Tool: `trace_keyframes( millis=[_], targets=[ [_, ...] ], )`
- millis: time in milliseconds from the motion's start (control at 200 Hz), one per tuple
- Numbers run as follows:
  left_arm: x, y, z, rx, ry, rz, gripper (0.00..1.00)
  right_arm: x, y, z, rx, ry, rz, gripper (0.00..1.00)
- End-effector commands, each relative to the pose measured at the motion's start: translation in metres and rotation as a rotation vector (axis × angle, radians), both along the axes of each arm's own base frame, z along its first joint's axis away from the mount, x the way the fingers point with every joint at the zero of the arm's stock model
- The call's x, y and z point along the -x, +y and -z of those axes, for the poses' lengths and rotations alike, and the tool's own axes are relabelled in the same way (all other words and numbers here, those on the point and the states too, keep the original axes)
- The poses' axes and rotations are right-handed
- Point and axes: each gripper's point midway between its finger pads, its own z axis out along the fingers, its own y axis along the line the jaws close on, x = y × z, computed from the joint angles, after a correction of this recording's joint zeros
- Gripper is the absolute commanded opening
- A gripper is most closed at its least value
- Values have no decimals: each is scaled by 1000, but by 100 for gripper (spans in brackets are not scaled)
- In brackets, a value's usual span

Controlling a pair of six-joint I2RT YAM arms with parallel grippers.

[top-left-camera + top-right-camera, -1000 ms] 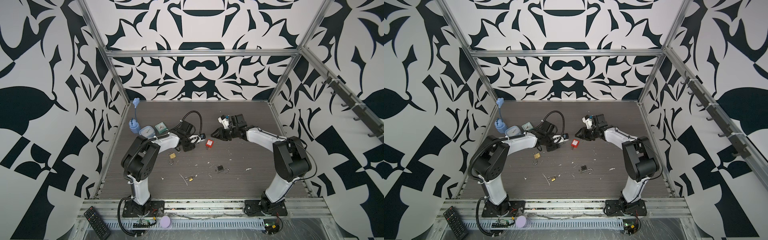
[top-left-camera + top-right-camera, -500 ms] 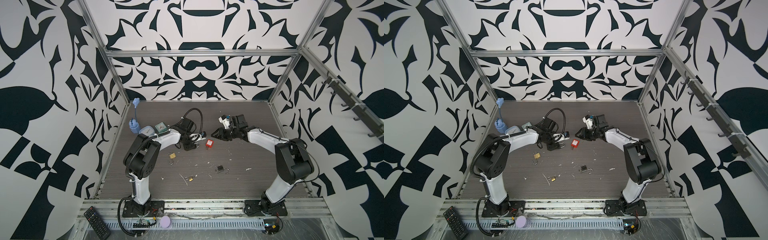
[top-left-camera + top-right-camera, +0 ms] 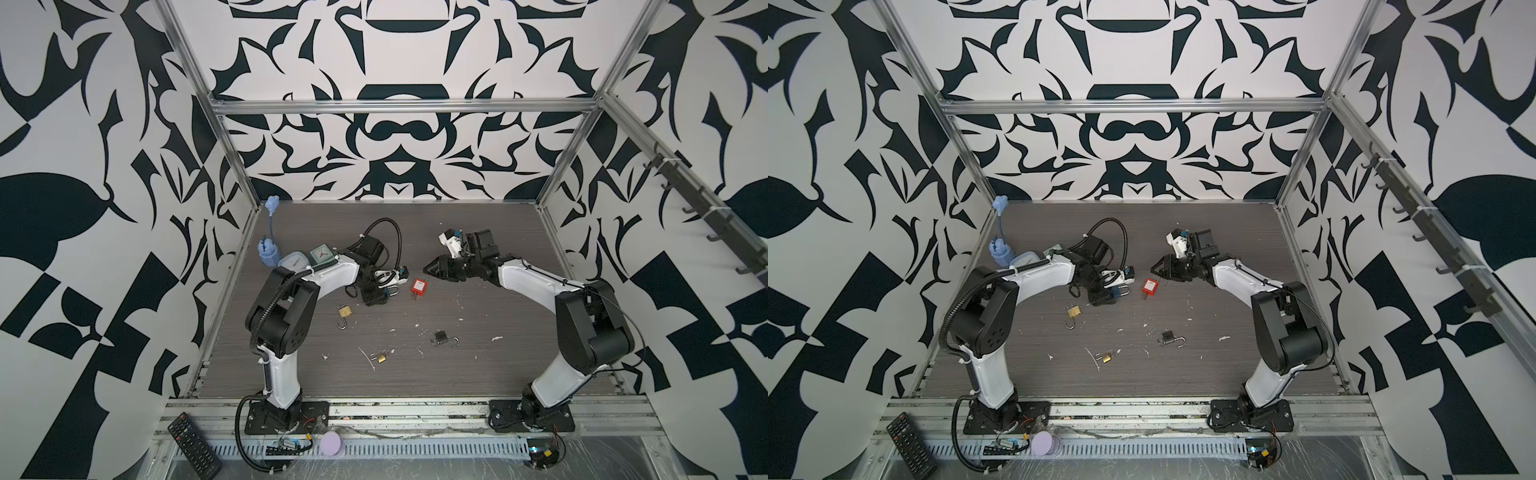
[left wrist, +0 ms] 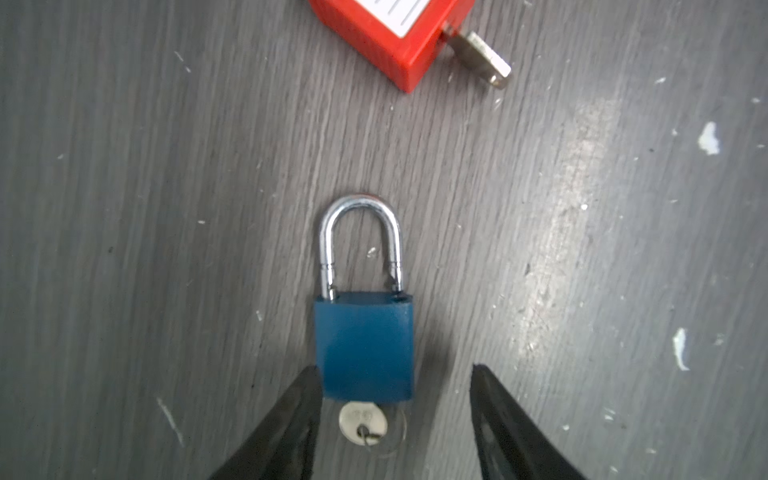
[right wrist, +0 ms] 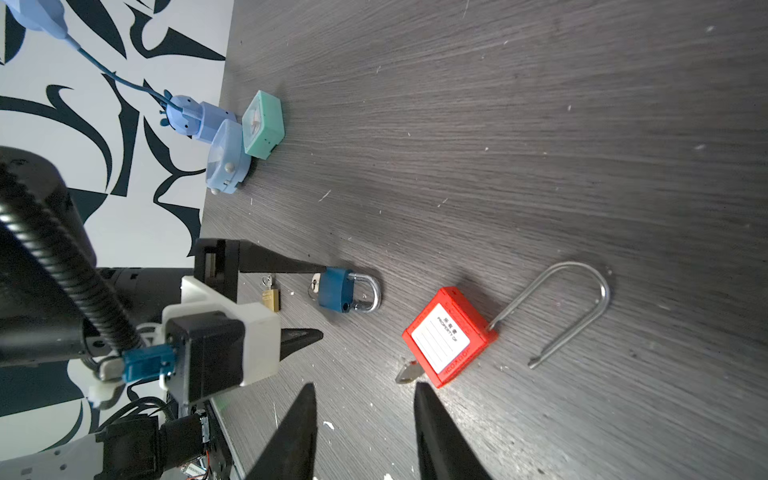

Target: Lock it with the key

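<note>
Straddling the key end of the blue padlock (image 4: 365, 345) with fingers apart and holding nothing, the left gripper (image 4: 395, 368) is about to close on this lock; both legs of its steel shackle (image 4: 360, 232) sit in the body, and the round-headed key (image 4: 363, 424) sticks out of the base. Just beside it, near the middle of the bench (image 4: 166, 166), lies a red padlock (image 5: 449, 336) with its long shackle (image 5: 582, 299) swung out and a silver key (image 5: 407, 372) in its base. The right gripper (image 5: 363, 386) hovers by that key, fingers apart, while the next move likely falls to the left gripper.
</note>
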Motion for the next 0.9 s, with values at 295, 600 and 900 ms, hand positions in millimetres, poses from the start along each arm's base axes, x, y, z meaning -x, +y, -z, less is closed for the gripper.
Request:
trace_keyframes(
  millis=[295, 600, 900],
  targets=[
    [-19, -9, 2, 12, -10, 5, 61, -1, 1, -9, -20, -39, -11, 41],
    [-5, -7, 14, -7, 110, 34, 57, -3, 1, -8, -19, -40, -10, 41],
    [-1, 3, 21, -62, 128, 15, 54, -4, 1, -9, -23, -42, -9, 41]
  ],
)
